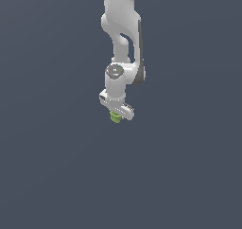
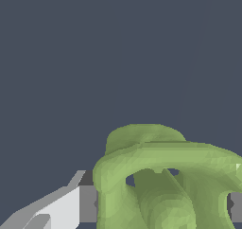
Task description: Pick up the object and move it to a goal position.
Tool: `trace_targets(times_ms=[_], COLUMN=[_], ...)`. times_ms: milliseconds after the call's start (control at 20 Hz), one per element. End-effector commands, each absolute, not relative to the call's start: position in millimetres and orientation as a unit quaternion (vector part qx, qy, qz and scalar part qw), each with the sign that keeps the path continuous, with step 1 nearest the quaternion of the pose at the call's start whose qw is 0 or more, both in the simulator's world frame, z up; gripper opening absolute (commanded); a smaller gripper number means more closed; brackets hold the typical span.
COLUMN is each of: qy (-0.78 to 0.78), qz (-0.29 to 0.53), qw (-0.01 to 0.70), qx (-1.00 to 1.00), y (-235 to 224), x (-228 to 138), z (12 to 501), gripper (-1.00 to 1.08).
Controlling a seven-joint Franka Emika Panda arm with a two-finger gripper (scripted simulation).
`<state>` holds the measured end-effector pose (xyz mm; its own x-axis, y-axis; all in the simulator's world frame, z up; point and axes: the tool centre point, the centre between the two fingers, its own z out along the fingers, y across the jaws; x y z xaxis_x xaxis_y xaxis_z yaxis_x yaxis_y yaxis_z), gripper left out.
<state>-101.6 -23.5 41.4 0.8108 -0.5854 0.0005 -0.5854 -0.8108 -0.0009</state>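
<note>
Exterior view distant, facing the arm point(image 1: 120, 43) from above, wrist view very close, both sharing the green object point(image 1: 115, 117) point(image 2: 165, 176).

Backdrop: all I see around me is one flat slate blue-grey field point(image 1: 52, 166), edge to edge in the exterior view.
Floor or wall: I cannot tell which it is; no seam, corner or horizon shows.
Surface: plain and matte, without texture, pattern or marks.
Light: even and soft, slightly paler toward the upper left of the exterior view; I make out no clear shadow.
Wrist view: the same blue-grey ground point(image 2: 71, 57) fills most of it, with only very faint tonal streaks.
</note>
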Motion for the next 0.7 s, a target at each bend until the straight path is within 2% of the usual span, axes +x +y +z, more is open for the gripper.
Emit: trace_targets(times_ms=[0, 300, 650], qy=[0.308, 0.308, 0.308], qz=[0.0, 0.0, 0.0], qw=[0.0, 0.0, 0.0], qx=[-0.951, -0.951, -0.951], y=[-24, -27, -43], x=[-102, -97, -74], z=[41, 44, 56], gripper=[-1.0, -1.0, -1.0])
